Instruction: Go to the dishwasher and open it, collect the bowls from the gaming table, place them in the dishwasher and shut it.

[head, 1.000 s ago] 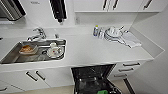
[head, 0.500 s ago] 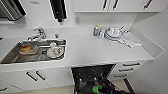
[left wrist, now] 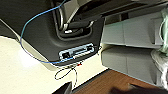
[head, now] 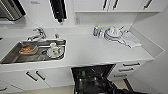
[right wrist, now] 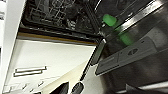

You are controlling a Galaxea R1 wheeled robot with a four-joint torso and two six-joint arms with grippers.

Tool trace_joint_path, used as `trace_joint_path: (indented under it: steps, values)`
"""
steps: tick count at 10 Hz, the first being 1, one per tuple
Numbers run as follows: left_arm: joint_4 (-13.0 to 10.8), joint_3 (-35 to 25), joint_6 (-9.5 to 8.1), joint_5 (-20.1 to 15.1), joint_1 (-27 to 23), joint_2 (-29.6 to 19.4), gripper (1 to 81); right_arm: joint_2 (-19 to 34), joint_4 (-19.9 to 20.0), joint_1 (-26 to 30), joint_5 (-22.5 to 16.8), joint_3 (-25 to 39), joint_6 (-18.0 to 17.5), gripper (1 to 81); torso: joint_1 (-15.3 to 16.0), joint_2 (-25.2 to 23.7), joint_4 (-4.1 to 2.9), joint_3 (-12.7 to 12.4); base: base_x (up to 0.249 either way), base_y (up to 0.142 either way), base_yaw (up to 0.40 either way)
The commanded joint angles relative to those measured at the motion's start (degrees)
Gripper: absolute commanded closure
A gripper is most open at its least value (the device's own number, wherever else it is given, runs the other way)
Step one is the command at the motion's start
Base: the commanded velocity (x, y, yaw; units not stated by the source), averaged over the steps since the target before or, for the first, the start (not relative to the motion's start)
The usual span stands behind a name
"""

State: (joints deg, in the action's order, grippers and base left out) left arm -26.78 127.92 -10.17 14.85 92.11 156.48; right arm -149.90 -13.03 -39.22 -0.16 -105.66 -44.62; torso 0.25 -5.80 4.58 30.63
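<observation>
The dishwasher (head: 93, 80) stands open under the white counter (head: 100, 51), right of the sink (head: 15, 56), its dark racks showing. The opening step looks done; fetching bowls calls for driving off. Whether either claw is apart or together, I cannot tell.

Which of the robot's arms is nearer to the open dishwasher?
The right. Its wrist view looks at close range onto the dishwasher, with racks and the lowered door in sight. The left wrist view faces white cabinet fronts and the robot's own body instead.
</observation>
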Motion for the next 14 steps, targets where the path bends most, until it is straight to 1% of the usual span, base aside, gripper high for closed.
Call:
trace_joint_path:
  steps: [1, 2, 4, 6, 8, 9, 11, 12, 14]
  values:
    - [5.23, 5.66, -1.52, -3.42, 0.66, 3.13, 1.0, 7.36, 0.46, 3.75, -6.69, 7.22, -4.15, 1.0, 0.00, 0.00, 0.00, 0.00, 0.000, 0.000, 0.000]
    - [7.88, 8.39, -1.43, -3.95, 0.22, 5.42, 1.0, 10.71, 0.38, 2.00, -8.44, 9.41, -5.30, 1.0, 0.00, 0.00, 0.00, 0.00, 0.000, 0.000, 0.000]
    - [8.50, 12.18, -1.52, -4.03, -0.13, 7.97, 1.0, 16.33, 0.46, -0.64, -14.15, 13.80, -5.48, 1.0, 0.00, 0.00, 0.00, 0.00, 0.000, 0.000, 0.000]
    - [7.90, 12.45, -1.52, -4.04, -0.39, 7.89, 1.0, 20.21, 0.38, -4.76, -14.78, 15.40, -5.30, 1.0, 0.00, 0.00, 0.00, 0.00, 0.000, 0.000, 0.000]
    - [8.15, 12.27, -1.52, -4.83, -0.48, 7.71, 1.0, 21.55, 0.20, -8.82, -15.05, 15.58, -4.78, 1.0, 0.00, 0.00, 0.00, 0.00, 0.000, 0.000, 0.000]
    - [8.15, 12.27, -1.52, -4.83, -0.48, 7.28, 1.0, 21.45, -0.06, -11.01, -14.96, 14.80, -4.60, 1.0, 0.00, 0.00, 0.00, 0.00, 0.000, 0.000, 0.000]
    - [8.07, 12.19, -1.52, -4.57, -0.48, 6.93, 1.0, 20.93, -0.06, -13.65, -14.26, 13.56, -4.60, 1.0, 0.00, -0.02, 0.00, -0.02, 0.000, 0.000, 0.000]
    - [7.97, 12.18, -1.52, -4.30, -0.48, 6.66, 1.0, 20.40, -0.15, -14.89, -14.34, 13.29, -4.60, 1.0, 3.69, -5.75, 0.00, -0.02, 0.000, 0.000, 0.000]
    - [8.06, 12.18, -1.52, -4.39, -1.18, 6.14, 1.0, 18.91, -0.06, -18.04, -13.90, 11.72, -4.86, 1.0, 4.48, -7.09, 0.00, -0.02, 0.000, 0.000, 0.000]
